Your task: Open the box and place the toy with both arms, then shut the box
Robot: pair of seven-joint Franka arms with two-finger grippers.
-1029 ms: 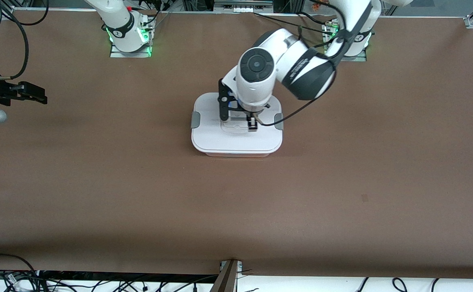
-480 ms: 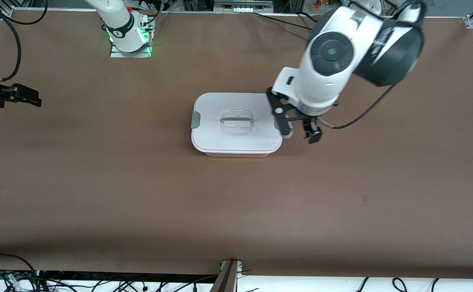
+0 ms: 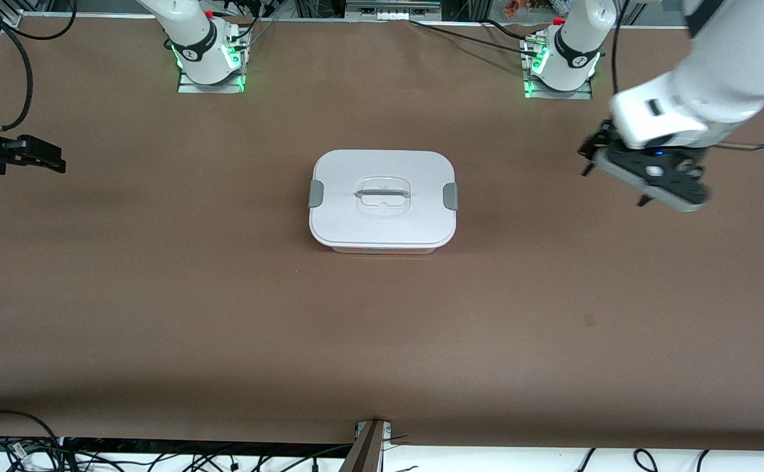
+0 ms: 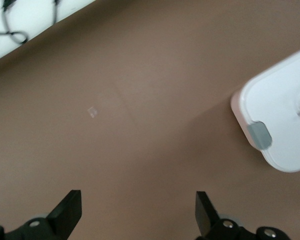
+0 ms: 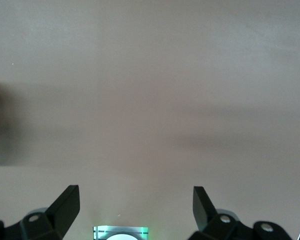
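Left end effector point(image 3: 614, 183) withdrawn over brown table point(image 3: 225, 295).

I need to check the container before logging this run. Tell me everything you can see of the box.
The box sits mid-table: a rounded-rectangle tub, pale pink where its wall shows in the left wrist view, under a flat white lid that lies square on it. A grey clip sits at each short end, and a clear handle lies in the lid's middle. Nothing touches it but the table. Its contents are hidden.
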